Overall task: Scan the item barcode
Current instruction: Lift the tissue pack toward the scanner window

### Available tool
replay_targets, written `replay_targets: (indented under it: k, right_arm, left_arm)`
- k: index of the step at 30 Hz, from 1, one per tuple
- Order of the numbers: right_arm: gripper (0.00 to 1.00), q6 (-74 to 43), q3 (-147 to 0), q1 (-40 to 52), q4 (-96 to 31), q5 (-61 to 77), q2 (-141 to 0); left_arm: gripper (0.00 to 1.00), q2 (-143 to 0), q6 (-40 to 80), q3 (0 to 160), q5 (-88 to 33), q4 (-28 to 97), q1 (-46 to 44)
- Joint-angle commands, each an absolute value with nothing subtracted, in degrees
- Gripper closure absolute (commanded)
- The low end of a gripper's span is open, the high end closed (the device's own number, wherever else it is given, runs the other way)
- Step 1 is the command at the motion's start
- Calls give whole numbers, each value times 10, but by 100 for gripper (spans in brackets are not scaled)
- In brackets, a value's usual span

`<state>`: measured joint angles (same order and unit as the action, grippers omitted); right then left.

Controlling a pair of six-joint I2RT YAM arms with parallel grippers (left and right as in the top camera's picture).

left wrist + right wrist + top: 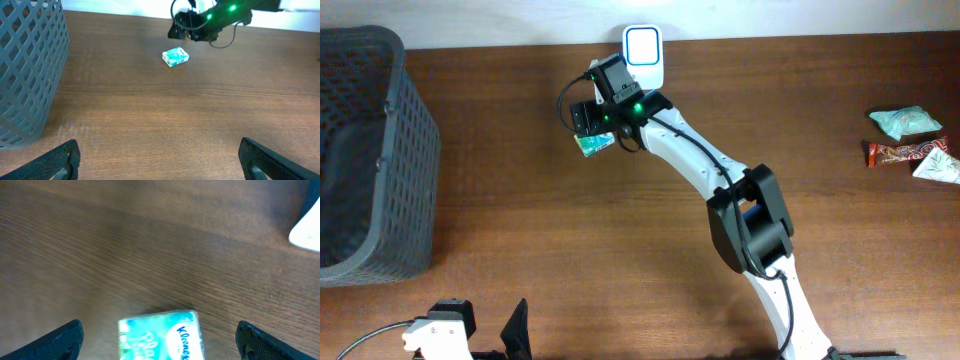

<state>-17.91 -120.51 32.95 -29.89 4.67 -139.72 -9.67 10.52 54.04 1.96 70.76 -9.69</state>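
Overhead: right gripper (588, 125) sits over the tissue pack (592, 148); only a teal corner shows, upper centre. Scanner (643, 48) lower-left part is hidden behind the right arm (700, 165). Basket (410, 170) clipped by the left edge. Left arm (440, 335) and the right arm's base clipped at the bottom. Rightmost snack packet (940, 166) cut by the right edge, label too small to read.

Left wrist: left gripper (160, 165) shows only its fingertips (55, 162) in the bottom corners. Pack print unreadable. Right gripper is a dark lump up top, can't separate the jaws.

Right wrist: pack blurred and cut by the bottom edge. White object (307, 227) upper right cut off, can't identify.
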Motion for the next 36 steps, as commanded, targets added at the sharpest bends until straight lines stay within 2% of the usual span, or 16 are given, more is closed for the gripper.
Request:
replay_targets:
  k: [1, 2, 6, 7, 8, 15, 20, 22, 24, 26, 27, 36]
  right_arm:
    - [5, -178, -1204, 326, -297, 19, -1426]
    - [6, -178, -1204, 326, -298, 20, -1431]
    - [29, -177, -1202, 327, -306, 86, -1438]
    - [40, -174, -1202, 327, -306, 112, -1438]
    - [45, -165, -1202, 328, -306, 142, -1438]
    - [52, -163, -1202, 330, -403, 174, -1438]
    - [74, -163, -1207, 330, -528, 177, -1412]
    - [74, -163, -1215, 330, -560, 176, -1393]
    - [68, -162, -1224, 330, -562, 173, -1368]
    - [48, -136, -1230, 328, -530, 171, -1351]
    - [44, -118, -1230, 326, -482, 161, -1346]
    - [63, -118, -1230, 327, -277, 113, -1392]
  left_arm:
    - [1, -93, 107, 539, 24, 707, -96]
    - [1, -93, 107, 539, 24, 707, -96]
    - [1, -93, 107, 539, 24, 707, -96]
    - [1, -93, 107, 539, 24, 707, -96]
    - [1, -93, 107, 539, 24, 707, -96]
    - [1, -93, 107, 539, 24, 707, -96]
    - [1, -93, 107, 539, 24, 707, -96]
    - [1, -93, 107, 539, 24, 707, -96]
    - [1, -93, 107, 539, 24, 707, -96]
    - [1, -93, 107, 539, 24, 707, -96]
    - [1, -93, 107, 539, 24, 707, -96]
    - [1, -93, 107, 539, 24, 707, -96]
